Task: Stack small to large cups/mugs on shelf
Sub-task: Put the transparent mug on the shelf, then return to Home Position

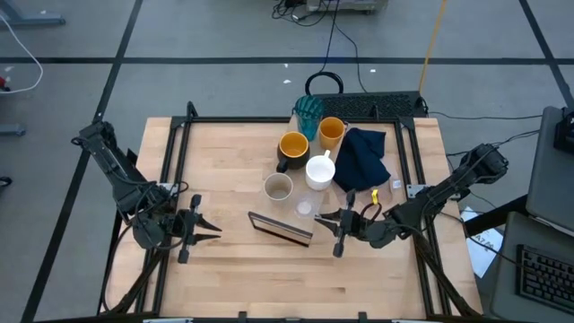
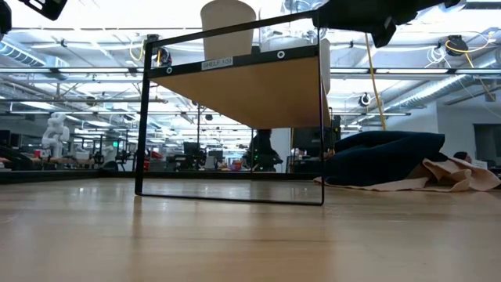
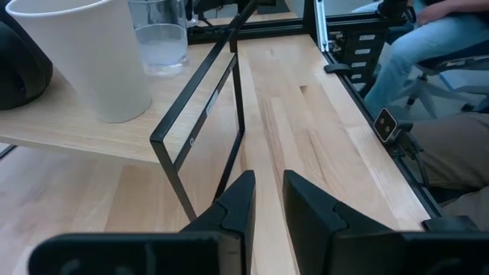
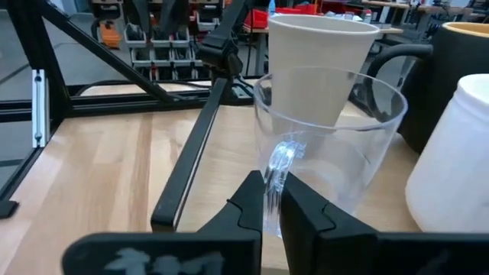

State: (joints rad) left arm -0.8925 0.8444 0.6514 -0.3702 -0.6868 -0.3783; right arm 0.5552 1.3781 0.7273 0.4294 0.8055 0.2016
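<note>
Meanwhile, the handle of the small clear glass (image 4: 328,145) is pinched by the right gripper (image 4: 273,200) on the shelf, while the left gripper's (image 3: 265,200) fingers (image 3: 238,206) are kept slightly parted beside the shelf (image 1: 281,229).

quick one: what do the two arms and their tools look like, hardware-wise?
Both arms are dark, nearly black, jointed links with cables along them. Each ends in a two-finger tool: the left tool and the right tool have slim black fingers tapering to points. Up close, the fingers are matte black, angular, wedge-shaped plastic on a black crossbar. Pale markings are visible on the right tool's crossbar.

dark jointed arms (black cabling), angular wedge jaws
</note>
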